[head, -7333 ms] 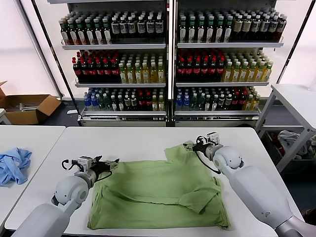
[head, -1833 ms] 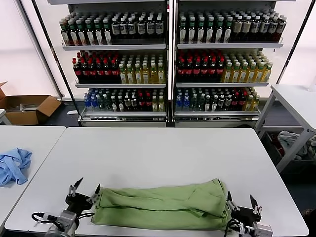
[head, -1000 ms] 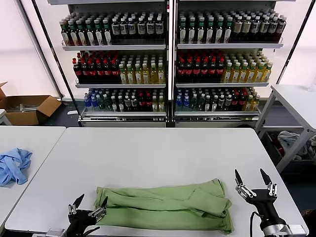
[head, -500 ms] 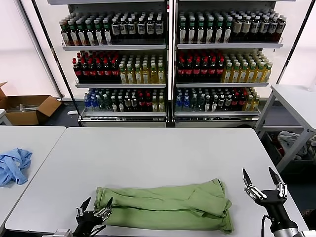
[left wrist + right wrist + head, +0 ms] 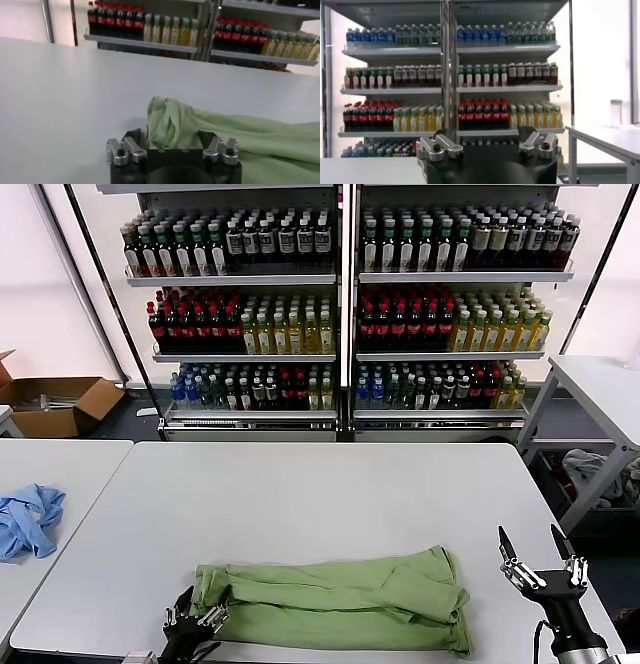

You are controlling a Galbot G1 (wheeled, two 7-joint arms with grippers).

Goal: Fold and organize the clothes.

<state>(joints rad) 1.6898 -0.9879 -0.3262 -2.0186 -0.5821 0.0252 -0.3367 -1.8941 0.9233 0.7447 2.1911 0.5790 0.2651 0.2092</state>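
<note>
Head view: left arm low at the folded shirt

Lower centre, the green T-shirt (image 5: 335, 602) lies folded in a long band on the white counter (image 5: 320, 494). At lower left my left gripper (image 5: 196, 619) sits at its end, jaws narrowed around the cloth edge. At lower right my right gripper (image 5: 541, 552) points upward, jaws wide, holding nothing.

T-shirt (image 5: 335, 601) folded lengthwise, lies along near edge of tabletop (image 5: 320, 494), centre. L gripper (image 5: 193, 622) at shirt's left end, near-left part of tabletop. R gripper (image 5: 541, 562) off shirt's right end, by near-right corner, raised, apart from cloth. Side table (image 5: 50, 474) to left carries another garment (image 5: 28, 519). Bottle shelves (image 5: 340, 304) behind far edge.
</note>
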